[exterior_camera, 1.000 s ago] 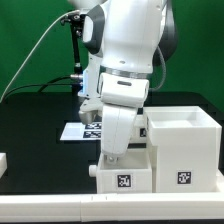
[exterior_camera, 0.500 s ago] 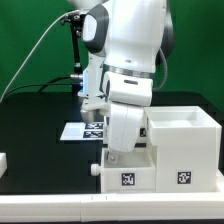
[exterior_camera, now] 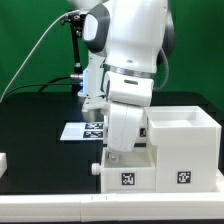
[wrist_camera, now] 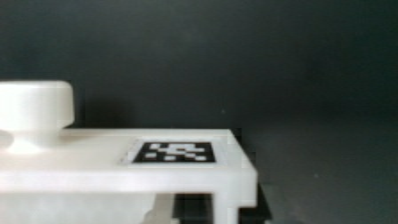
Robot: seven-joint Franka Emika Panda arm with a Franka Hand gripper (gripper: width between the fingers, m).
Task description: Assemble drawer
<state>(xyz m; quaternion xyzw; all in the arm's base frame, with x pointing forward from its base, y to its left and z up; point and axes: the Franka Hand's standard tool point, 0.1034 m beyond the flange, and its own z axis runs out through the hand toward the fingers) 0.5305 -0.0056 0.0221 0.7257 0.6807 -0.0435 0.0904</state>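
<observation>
A small white drawer box [exterior_camera: 125,178] with a marker tag on its front stands at the table's front, touching the larger open white drawer case [exterior_camera: 185,150] on the exterior view's right. My gripper [exterior_camera: 113,160] reaches straight down into the small box, and its fingertips are hidden behind the box wall. In the wrist view the small box [wrist_camera: 107,165] fills the lower part, with its round white knob [wrist_camera: 32,108] and a tag. My gripper [wrist_camera: 214,210] shows as dark fingers straddling the box's wall and closed on it.
The marker board [exterior_camera: 84,130] lies on the black table behind the arm. A small white part [exterior_camera: 3,160] sits at the exterior view's left edge. A black post with cables [exterior_camera: 76,50] stands at the back.
A second ago the arm and the small drawer box sat slightly further to the exterior view's left. They shifted a little toward the case. The arm moved only slightly in the last half second.
</observation>
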